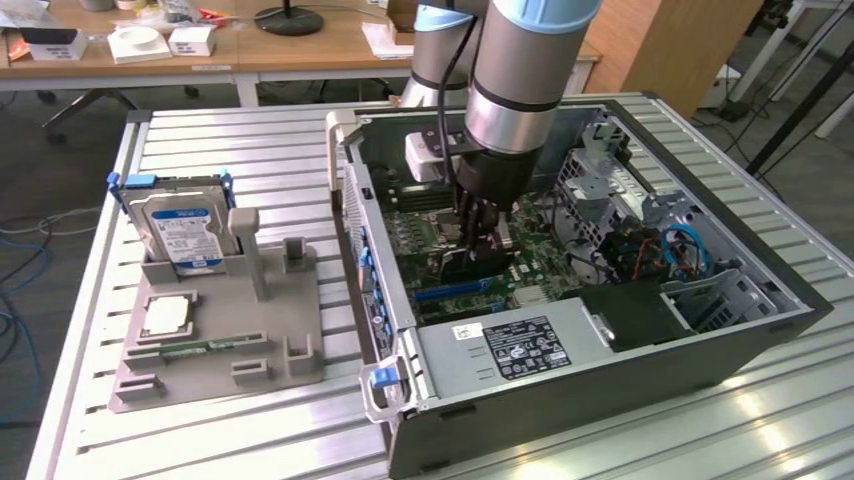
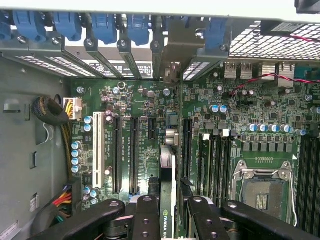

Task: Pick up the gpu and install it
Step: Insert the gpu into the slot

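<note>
Your gripper (image 1: 478,228) is down inside the open computer case (image 1: 747,330), at the centre of the exterior view. Its fingers (image 2: 147,207) are clamped on the gpu (image 1: 477,268) from both flat sides. The wrist view shows the gpu (image 2: 167,175) edge-on and upright between the gripper (image 2: 169,207) pads. It hangs over the green motherboard (image 2: 145,100) between two long black slots (image 2: 134,155). The pictures do not settle whether its lower edge touches the board yet.

In the exterior view a blue slot (image 1: 454,292) lies just beside the card's lower edge, and that looks like the socket to aim for. To do this step well, hold the card plumb and its long edge parallel to the slot, because a tilted card will likely bind. I judge the silvery end belongs toward the row of rear bracket openings with blue clips (image 2: 105,25), so line that end up as well as the connector edge. Press straight and evenly, and ease off if one end sits higher than the other.

Mind the small upright capacitors (image 2: 77,155) and the cable bundle (image 2: 50,112) near the slots. The empty processor socket (image 2: 262,192) is well apart. At the exterior view's left, the hard drive (image 1: 180,235) stands in its grey holder (image 1: 214,345) outside the case.
</note>
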`<state>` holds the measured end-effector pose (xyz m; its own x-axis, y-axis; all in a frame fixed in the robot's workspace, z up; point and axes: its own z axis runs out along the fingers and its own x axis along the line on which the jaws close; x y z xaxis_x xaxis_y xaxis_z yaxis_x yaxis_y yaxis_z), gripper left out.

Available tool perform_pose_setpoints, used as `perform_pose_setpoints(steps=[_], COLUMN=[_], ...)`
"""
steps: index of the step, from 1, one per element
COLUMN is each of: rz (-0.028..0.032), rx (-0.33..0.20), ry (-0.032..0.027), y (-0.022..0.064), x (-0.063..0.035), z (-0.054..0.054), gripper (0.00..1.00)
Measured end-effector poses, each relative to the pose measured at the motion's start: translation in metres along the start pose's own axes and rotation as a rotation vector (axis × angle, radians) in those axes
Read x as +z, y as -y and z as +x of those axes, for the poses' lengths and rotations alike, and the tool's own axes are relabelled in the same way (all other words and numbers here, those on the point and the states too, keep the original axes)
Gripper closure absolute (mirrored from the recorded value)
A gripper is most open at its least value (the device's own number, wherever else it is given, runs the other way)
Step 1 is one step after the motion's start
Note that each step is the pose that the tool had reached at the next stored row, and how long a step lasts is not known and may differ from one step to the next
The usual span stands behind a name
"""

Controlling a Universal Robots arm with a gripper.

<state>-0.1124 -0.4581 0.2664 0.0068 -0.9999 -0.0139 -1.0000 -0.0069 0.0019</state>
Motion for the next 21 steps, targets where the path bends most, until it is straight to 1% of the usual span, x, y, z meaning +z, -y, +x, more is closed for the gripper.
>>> perform_pose_setpoints(steps=[17,21], rz=[-0.0002,-0.0001], rx=[0.000,0.000], ry=[-0.0004,-0.0002], y=[0.0000,0.0000], x=[0.0024,0.0047], z=[0.0002,0.0003], gripper=[0.73,0.73])
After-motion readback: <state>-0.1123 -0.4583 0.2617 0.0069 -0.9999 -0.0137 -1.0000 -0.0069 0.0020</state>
